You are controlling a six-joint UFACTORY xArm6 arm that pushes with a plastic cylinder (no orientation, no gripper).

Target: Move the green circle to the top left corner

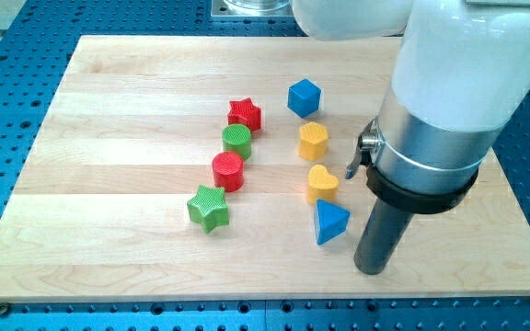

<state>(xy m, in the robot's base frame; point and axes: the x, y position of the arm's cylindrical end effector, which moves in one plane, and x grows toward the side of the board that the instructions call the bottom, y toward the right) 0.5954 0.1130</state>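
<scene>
My tip (373, 268) right of blue triangle (330, 222), green circle (236, 141) mid-board, no hand, nothing held

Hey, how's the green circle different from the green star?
The green circle is round; the green star has points. The circle sits higher in the view, touching the red star and red circle; the green star lies lowest in that row. Both are green and ridged.

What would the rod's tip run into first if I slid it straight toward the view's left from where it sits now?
Probably nothing close: my tip sits below and to the right of the blue triangle, so a level leftward slide likely passes under it and under the green star. Depth is uncertain; the triangle's lower corner could be clipped.
</scene>
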